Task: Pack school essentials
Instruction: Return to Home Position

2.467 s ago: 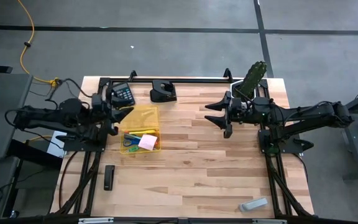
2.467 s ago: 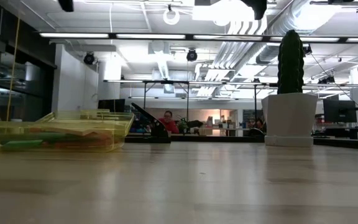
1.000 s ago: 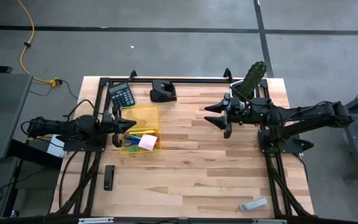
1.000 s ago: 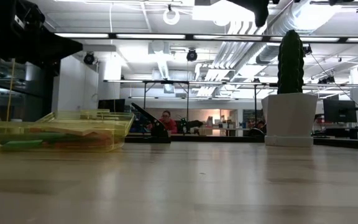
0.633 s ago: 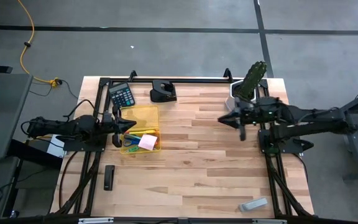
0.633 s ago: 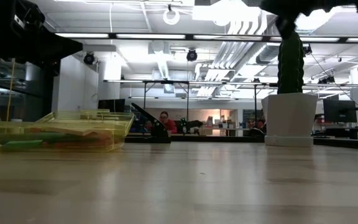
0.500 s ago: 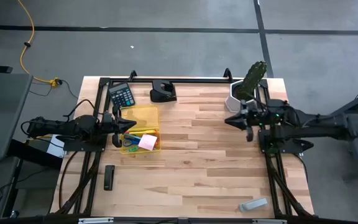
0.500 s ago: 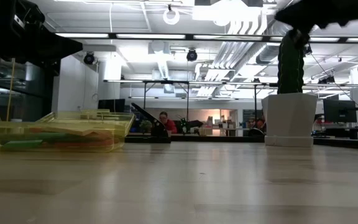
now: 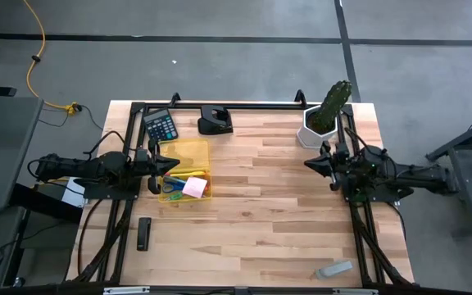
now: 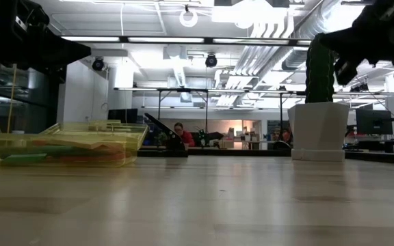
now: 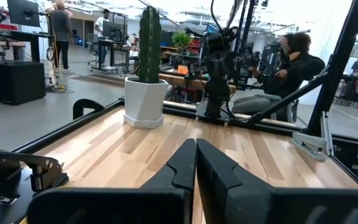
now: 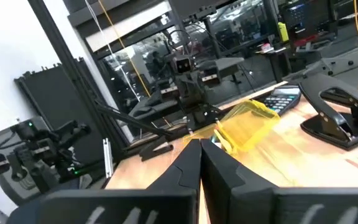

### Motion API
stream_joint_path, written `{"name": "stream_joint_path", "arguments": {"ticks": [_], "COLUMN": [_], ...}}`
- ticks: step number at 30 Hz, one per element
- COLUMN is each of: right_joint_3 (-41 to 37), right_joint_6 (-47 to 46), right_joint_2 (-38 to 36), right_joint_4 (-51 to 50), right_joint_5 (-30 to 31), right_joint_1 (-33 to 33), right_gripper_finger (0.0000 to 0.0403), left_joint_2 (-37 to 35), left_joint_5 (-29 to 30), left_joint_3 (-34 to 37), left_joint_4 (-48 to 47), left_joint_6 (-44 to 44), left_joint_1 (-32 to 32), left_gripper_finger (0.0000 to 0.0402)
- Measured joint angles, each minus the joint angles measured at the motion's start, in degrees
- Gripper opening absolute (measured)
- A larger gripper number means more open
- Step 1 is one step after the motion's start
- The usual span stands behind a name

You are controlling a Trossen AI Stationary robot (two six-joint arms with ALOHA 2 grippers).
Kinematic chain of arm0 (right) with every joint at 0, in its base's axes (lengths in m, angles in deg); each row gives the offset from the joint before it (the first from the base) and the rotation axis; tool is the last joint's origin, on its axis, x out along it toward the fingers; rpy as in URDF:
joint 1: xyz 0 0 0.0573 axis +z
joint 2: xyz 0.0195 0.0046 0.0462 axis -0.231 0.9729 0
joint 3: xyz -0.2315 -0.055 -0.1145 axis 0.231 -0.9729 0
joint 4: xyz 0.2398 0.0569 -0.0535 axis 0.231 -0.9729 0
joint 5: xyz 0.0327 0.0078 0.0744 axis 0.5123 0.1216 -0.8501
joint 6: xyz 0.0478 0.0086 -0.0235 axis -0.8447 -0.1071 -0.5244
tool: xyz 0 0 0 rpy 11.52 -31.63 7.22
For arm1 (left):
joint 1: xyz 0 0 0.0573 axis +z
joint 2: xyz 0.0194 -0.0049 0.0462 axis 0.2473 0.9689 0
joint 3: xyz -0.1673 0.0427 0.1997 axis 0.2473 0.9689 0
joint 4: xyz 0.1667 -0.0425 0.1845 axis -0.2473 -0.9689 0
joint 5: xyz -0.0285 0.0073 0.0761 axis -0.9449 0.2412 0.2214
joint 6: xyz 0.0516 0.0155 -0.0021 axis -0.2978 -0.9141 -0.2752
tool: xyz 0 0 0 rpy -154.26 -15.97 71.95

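The big wooden table (image 9: 252, 221) looks calm. What changed is the right arm. A moment ago it reached toward the middle of the table with its claw spread wide. Now it has pulled back and folded up by the right edge. The right gripper (image 9: 309, 164) sits just below the green cactus (image 9: 334, 100) in its white pot, and its two fingers are pressed together with nothing between them. The left arm has not moved in the last second. It lies along the left edge. The left gripper (image 9: 173, 163) is closed and empty too.

I think this means the packing is finished and both arms are going home to rest. Neither claw carries anything.

The yellow supply box (image 9: 185, 147) stands on the left part of the table. The left claw's tips are well above it, past its left wall, pointing level over it. The right claw is well apart from it, across the table. Inside the box, in the near half, lie the blue-handled scissors (image 9: 170, 185), the pink note pad (image 9: 193, 187) and a yellow pen (image 9: 188, 174). They lie close together, well below the left claw's tips.

A calculator (image 9: 161, 125), a black hole punch (image 9: 215, 120) and a grey stapler (image 9: 334, 268) are still out on the table, outside the box.
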Motion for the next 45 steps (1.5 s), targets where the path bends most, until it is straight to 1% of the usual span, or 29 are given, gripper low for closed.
{"name": "stream_joint_path", "arguments": {"ticks": [4, 7, 10, 12, 14, 17, 23, 27, 36, 45], "right_joint_3": [-4.4, -4.6, -4.6, -4.6, -4.5, -4.5, -4.5, -4.5, -4.5, -4.5], "right_joint_6": [-0.4, 1.9, 6.5, 9.4, 10.2, 10.8, 9.5, 9.4, 3.1, 3.1], "right_joint_2": [-4.5, -7.2, -7.0, -6.9, -6.8, -6.5, -6.5, -5.6, -5.4, -5.4], "right_joint_4": [2.2, -1.5, -2.6, -5.0, -7.6, -7.6, -7.7, -7.9, -7.9, -7.9], "right_joint_5": [0.6, 2.8, 3.9, 5.8, 7.9, 7.7, 4.8, 6.3, 6.5, 6.7], "right_joint_1": [0.0, 0.1, 0.1, 0.1, 0.1, 0.1, 0.1, 0.1, 0.1, 0.1], "right_gripper_finger": [0.0000, 0.0000, 0.0000, 0.0000, 0.0000, 0.0000, 0.0000, 0.0000, 0.0000, 0.0000], "left_joint_2": [0.0, 0.0, 0.0, 0.0, 0.0, 0.0, 0.0, 0.0, 0.0, 0.0], "left_joint_5": [0.0, 0.0, 0.0, 0.0, 0.0, 0.0, 0.0, 0.0, 0.0, 0.0], "left_joint_3": [0.0, 0.0, 0.0, 0.0, 0.0, 0.0, 0.0, 0.0, 0.0, 0.0], "left_joint_4": [0.0, 0.0, 0.0, 0.0, 0.0, 0.0, 0.0, 0.0, 0.0, 0.0], "left_joint_6": [0.0, 0.0, 0.0, 0.0, 0.0, 0.0, 0.0, 0.0, 0.0, 0.0], "left_joint_1": [0.0, 0.0, 0.0, 0.0, 0.0, 0.0, 0.0, 0.0, 0.0, 0.0], "left_gripper_finger": [0.0003, 0.0003, 0.0003, 0.0003, 0.0003, 0.0003, 0.0003, 0.0003, 0.0003, 0.0003]}}
